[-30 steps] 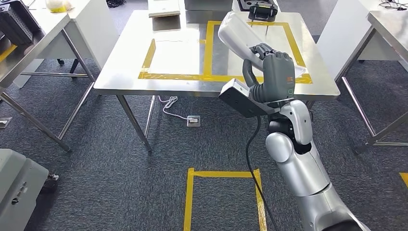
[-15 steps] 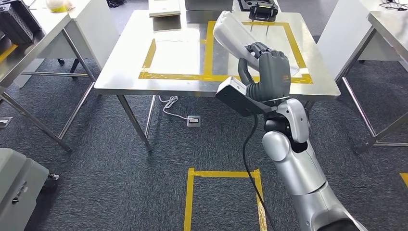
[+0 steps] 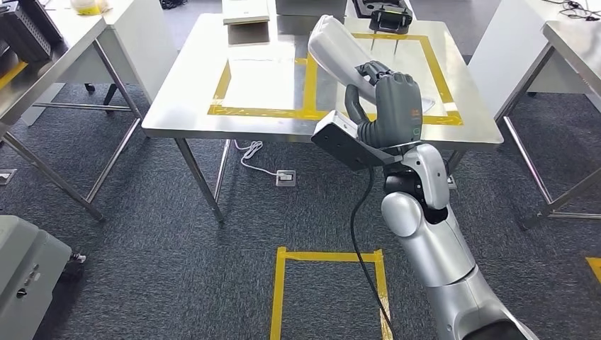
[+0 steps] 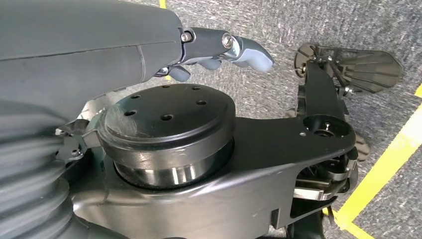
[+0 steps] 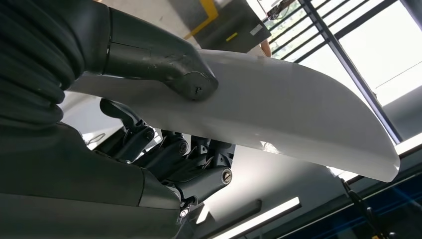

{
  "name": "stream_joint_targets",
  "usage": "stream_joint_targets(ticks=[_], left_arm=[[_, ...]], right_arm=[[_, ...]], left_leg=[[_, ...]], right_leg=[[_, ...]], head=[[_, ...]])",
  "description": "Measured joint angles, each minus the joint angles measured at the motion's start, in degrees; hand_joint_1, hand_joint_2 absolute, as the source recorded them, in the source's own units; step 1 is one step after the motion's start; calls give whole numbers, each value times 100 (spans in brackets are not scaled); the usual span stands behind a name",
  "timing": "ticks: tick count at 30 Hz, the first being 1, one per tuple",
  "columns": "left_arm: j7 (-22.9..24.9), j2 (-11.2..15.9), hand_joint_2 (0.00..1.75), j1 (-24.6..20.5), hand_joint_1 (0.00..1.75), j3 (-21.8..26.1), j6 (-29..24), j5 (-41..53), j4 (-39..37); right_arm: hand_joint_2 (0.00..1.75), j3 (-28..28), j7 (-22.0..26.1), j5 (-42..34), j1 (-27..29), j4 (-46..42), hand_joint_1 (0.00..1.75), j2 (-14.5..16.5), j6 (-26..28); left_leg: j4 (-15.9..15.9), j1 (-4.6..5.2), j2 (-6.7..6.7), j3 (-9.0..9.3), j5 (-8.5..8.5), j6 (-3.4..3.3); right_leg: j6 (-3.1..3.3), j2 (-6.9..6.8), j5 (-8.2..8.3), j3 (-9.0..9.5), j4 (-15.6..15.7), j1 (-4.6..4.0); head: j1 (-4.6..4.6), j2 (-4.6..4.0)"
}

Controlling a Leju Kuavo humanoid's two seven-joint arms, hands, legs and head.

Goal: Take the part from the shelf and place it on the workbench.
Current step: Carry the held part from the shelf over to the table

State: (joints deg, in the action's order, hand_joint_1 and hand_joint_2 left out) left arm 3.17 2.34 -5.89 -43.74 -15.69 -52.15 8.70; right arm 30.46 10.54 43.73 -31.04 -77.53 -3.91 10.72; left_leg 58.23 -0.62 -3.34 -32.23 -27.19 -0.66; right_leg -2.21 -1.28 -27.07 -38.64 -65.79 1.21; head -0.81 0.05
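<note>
My right hand (image 3: 392, 108) grips a long white curved part (image 3: 337, 51) and holds it tilted in the air over the near right side of the steel workbench (image 3: 186, 108). The part's upper end points away, toward the bench's far side. From the right wrist view, the thumb (image 5: 164, 67) presses on the part (image 5: 298, 114) and the dark fingers wrap beneath it. Yellow tape rectangles (image 3: 310, 79) mark the benchtop. My left hand (image 4: 219, 47) hangs low over the carpet with its fingers apart, holding nothing.
A black case (image 3: 386, 14) and a flat box (image 3: 246, 10) lie at the bench's far edge. Other tables stand at left (image 3: 42, 67) and right (image 3: 574, 35). A yellow floor square (image 3: 329, 256), a floor socket with cable (image 3: 285, 177) and a grey machine (image 3: 21, 273) are nearby.
My right hand has carried the white part only very slightly to the left.
</note>
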Motion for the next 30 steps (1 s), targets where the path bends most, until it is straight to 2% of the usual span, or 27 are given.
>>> stream_joint_targets(ticks=[1, 2, 3, 5, 7, 8, 10, 11, 12, 13, 14, 16, 18, 20, 22, 26, 30], left_arm=[[-8, 6, 175, 2, 0, 0, 0, -2, -2], [-15, 13, 175, 5, 0, 0, 0, -3, -3], [-19, 19, 175, 11, 0, 0, 0, -4, -4], [-20, 22, 175, 24, 0, 0, 0, -6, -4], [-22, 21, 175, 33, 0, 0, 0, -25, -4], [-28, 20, 175, 39, 0, 0, 0, -43, -4], [-49, 15, 175, 63, 0, 0, 0, -83, -4], [-59, 12, 175, 78, 0, 1, 0, -95, -4], [-64, 10, 175, 92, 0, 1, 0, -103, -5], [-65, 10, 175, 105, 0, 2, 0, -107, -5], [-63, 10, 175, 114, 0, 2, 0, -107, -6], [-63, 14, 175, 121, 0, 2, 0, -105, -7], [-63, 16, 175, 113, 0, 2, 0, -103, -7], [-61, 10, 175, 108, 0, 2, 0, -102, -6], [-60, 7, 175, 112, 0, 2, 0, -102, -7], [-66, 16, 175, 111, 0, 2, 0, -106, -7], [-64, 11, 175, 113, 0, 2, 0, -107, -7]], right_arm=[[175, 5, 4, 1, -3, 0, 175, 2, 1], [175, 10, 5, 1, -4, 1, 175, 7, 1], [175, 14, 3, -1, -4, 1, 175, 11, 1], [175, 20, 8, -2, -8, 2, 175, 20, 0], [175, 22, 15, -2, -23, 1, 175, 37, -3], [175, 24, 23, -2, -34, 2, 175, 49, -4], [175, 43, 66, -2, -55, 11, 175, 70, -2], [175, 59, 98, -2, -62, 20, 175, 76, 0], [175, 75, 123, -2, -65, 32, 175, 79, 3], [175, 87, 138, -2, -70, 43, 175, 79, 4], [175, 92, 144, -2, -79, 50, 175, 79, 5], [175, 95, 148, -2, -118, 54, 175, 80, 7], [175, 99, 144, -2, -162, 54, 175, 81, 9], [175, 105, 133, -2, -185, 56, 175, 81, 9], [175, 113, 124, -2, -195, 57, 175, 81, 8], [175, 138, 124, -2, -211, 61, 175, 83, 7], [175, 169, 129, -2, -217, 68, 175, 83, 4]], left_leg=[[44, 7, -5, -7, -32, 42], [76, 19, -12, -12, -58, 83], [91, 33, -25, -13, -75, 121], [76, 38, -76, -1, -87, 183], [183, 17, -15, -43, -193, 244], [396, 9, 71, -139, -330, 268], [1115, 3, 244, -475, -685, 290], [1469, 4, 280, -649, -811, 289], [1661, 6, 295, -754, -831, 279], [1643, 8, 304, -762, -745, 260], [1408, 10, 312, -667, -568, 235], [621, 23, 355, -314, -195, 174], [139, 35, 394, -94, -50, 153], [86, 38, 400, -79, -38, 174], [86, 49, 403, -92, -24, 163], [88, 60, 405, -115, -10, 111], [90, 66, 404, -127, -2, 85]], right_leg=[[16, -59, 119, 165, 342, -7], [49, -95, 169, 264, 553, -15], [92, -107, 158, 292, 626, -28], [188, -16, 161, 270, 607, -35], [259, 50, 181, 267, 622, -17], [292, 79, 189, 268, 630, -6], [333, 138, 193, 261, 632, -10], [341, 176, 193, 258, 632, -20], [345, 211, 193, 259, 631, -30], [346, 242, 193, 260, 630, -39], [346, 271, 194, 263, 629, -44], [330, 313, 197, 266, 624, -58], [292, 339, 203, 249, 614, -78], [300, 346, 218, 231, 617, -85], [309, 341, 240, 236, 643, -78], [237, 338, 280, 248, 703, -69], [202, 339, 301, 251, 729, -62]], head=[[-1, -1], [2, -1], [3, -1], [8, 0], [11, 0], [14, -1], [18, -1], [18, -1], [18, 0], [18, -1], [18, 0], [18, -1], [17, -1], [16, 1], [16, 1], [16, 0], [16, -1]])
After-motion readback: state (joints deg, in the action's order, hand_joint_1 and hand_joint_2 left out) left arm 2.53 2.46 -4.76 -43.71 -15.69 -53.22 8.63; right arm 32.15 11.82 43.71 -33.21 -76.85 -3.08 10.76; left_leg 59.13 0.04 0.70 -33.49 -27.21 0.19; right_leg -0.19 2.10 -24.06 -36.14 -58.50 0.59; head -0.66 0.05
